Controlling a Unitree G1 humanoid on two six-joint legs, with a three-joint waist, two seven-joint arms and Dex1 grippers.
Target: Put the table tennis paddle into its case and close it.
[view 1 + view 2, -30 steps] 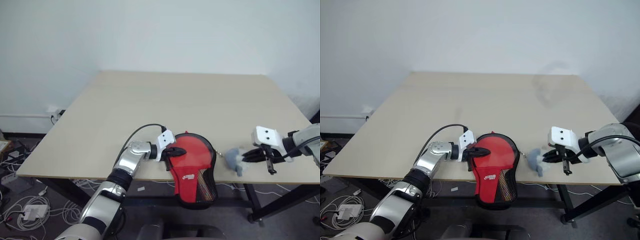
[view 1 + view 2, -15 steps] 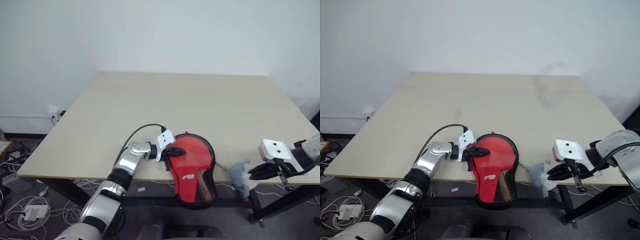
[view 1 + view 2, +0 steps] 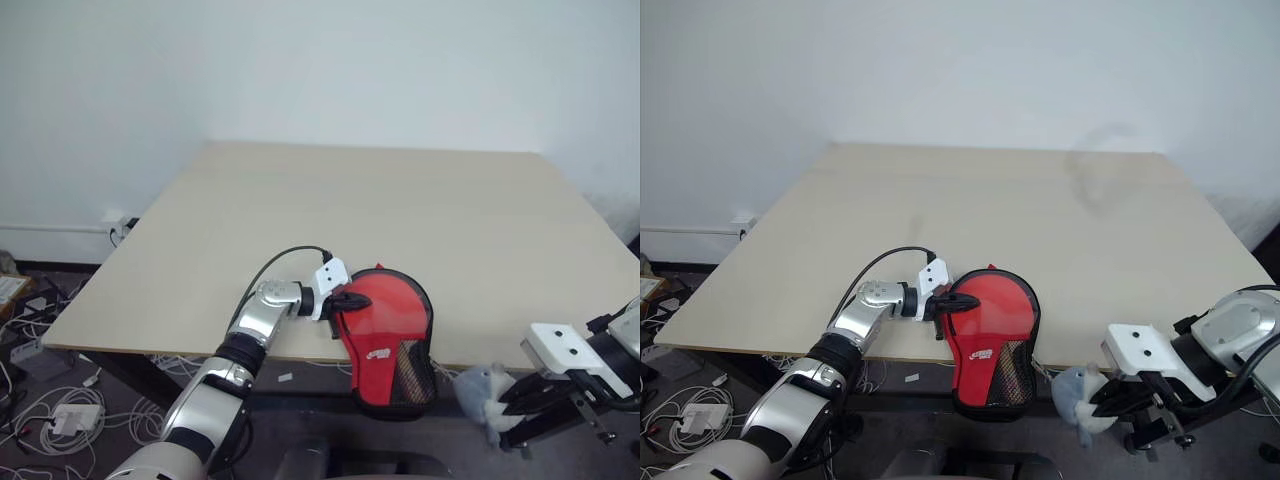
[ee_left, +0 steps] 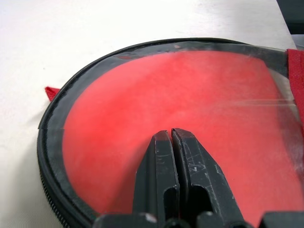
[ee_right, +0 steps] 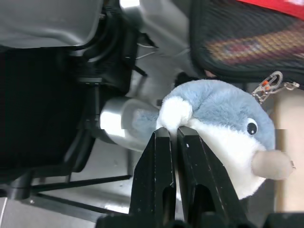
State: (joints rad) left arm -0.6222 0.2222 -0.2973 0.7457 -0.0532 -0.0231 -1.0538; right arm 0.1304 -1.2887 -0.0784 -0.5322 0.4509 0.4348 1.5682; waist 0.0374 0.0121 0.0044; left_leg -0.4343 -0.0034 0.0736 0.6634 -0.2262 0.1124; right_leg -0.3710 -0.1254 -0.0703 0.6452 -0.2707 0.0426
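The right gripper (image 5: 173, 135) has its jaws closed on a small blue-and-white plush toy (image 5: 223, 140), pinching it at the pale fin; over the last second this hand has drawn back off the counter (image 3: 400, 200) and now hangs above and in front of its near edge, so the toy, which hangs by a small metal clasp, has travelled with it; in my judgement that pull is meant to run the zip. The left gripper (image 4: 172, 137) has its jaws shut and pressed flat on the clear side of the case (image 3: 388, 335), unmoved; the table tennis paddle (image 4: 190, 118) lies inside, its red face behind the plastic, the case overhanging the near edge. The right wrist view shows the clasp (image 5: 270, 84) beside black mesh; the head views cannot resolve it; the left wrist view shows the zip edging.
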